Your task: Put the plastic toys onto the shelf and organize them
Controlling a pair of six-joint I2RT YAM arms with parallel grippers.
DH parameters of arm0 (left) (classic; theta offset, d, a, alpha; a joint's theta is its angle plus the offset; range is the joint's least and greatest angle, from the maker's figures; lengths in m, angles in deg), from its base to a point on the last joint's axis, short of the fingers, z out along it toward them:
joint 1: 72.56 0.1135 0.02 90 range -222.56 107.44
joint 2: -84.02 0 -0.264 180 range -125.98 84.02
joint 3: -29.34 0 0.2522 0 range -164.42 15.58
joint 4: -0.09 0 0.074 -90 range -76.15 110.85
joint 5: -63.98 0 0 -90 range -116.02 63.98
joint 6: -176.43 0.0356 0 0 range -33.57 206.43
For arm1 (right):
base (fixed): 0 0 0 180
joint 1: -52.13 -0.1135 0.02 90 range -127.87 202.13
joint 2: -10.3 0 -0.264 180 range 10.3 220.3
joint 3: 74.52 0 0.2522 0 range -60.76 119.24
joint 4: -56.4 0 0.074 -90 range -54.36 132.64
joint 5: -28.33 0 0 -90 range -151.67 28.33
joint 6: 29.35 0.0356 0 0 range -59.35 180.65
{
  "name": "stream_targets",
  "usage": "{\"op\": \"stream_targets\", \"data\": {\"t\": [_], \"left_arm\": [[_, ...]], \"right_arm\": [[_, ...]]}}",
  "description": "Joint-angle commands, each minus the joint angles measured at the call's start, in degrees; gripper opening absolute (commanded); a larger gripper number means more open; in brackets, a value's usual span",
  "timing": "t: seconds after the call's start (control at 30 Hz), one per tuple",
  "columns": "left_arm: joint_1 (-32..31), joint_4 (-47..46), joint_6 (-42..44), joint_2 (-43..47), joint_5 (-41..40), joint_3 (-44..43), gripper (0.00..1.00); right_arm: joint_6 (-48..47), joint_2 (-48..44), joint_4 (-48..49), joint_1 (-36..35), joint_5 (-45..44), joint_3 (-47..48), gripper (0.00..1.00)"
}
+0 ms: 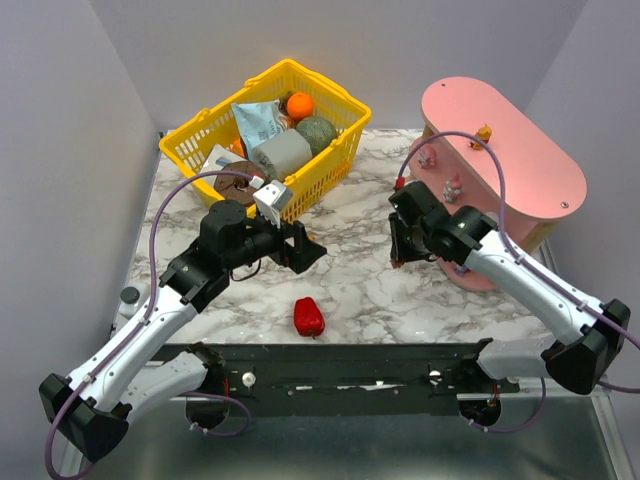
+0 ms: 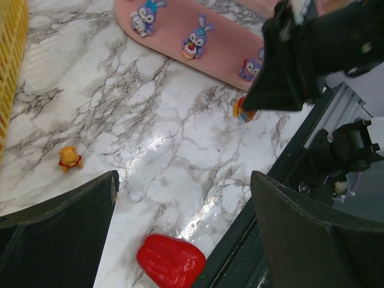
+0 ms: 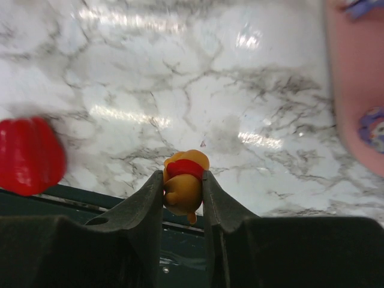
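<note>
**Bear figurine [image 3: 183,187] clamped, pink shelf [image 1: 520,160] just alongside**

And there's the bear figurine, orange with a red shirt, pinched tight between the two dark fingers [image 3: 147,207] of the right gripper [image 3: 183,177]. The jaws are closed squarely on its sides, head toward the camera. It hangs over the marble tabletop [image 1: 350,290], right of the middle and just beside the shelf's left end. How high it sits above the stone, I can't tell.

The pink shelf stands along the right edge, reaching into the far right corner. One orange figurine [image 1: 483,134] is up on the top board. The left wrist view shows three purple rabbit figurines [image 2: 193,43] in a row on the bottom board, and more small figures show on the tier between.

Out on the open marble, a loose bear figurine [image 2: 69,159] stands on its own, well apart from the shelf.

Over to the left gripper [image 1: 305,250]: spread wide, nothing between its fingers, hovering left of the table's middle and pointing toward the right arm.

Near the near edge, about midway along it, lies the glossy red pepper [image 1: 308,317], blurred at the left of the right wrist's picture. In the far left corner sits the yellow basket [image 1: 200,140], packed with groceries.
</note>
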Motion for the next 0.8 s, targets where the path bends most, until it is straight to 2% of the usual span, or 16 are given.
{"op": "stream_targets", "data": {"t": [0.0, 0.23, 0.37, 0.53, 0.77], "left_arm": [[0.3, -1.3, 0.3, 0.4, 0.3, -0.4, 0.99], [0.4, -1.9, 0.5, 0.2, 0.7, -0.2, 0.99], [0.4, -2.4, 0.4, -0.3, 1.2, 0.0, 0.99], [0.4, -2.8, 0.4, -0.9, 1.8, 0.3, 0.99], [0.5, -2.8, 0.7, -0.5, 2.3, 1.0, 0.99]], "right_arm": [[-5.3, -0.7, -10.4, 4.4, -4.8, 14.1, 0.01], [-7.4, -1.4, -21.2, 9.0, -7.8, 31.7, 0.01], [-7.4, -2.2, -26.1, 11.3, -10.0, 38.7, 0.01], [-7.6, -2.4, -30.8, 15.3, -11.1, 43.5, 0.01], [-10.8, -1.9, -32.3, 22.7, -10.6, 49.7, 0.01]]}}
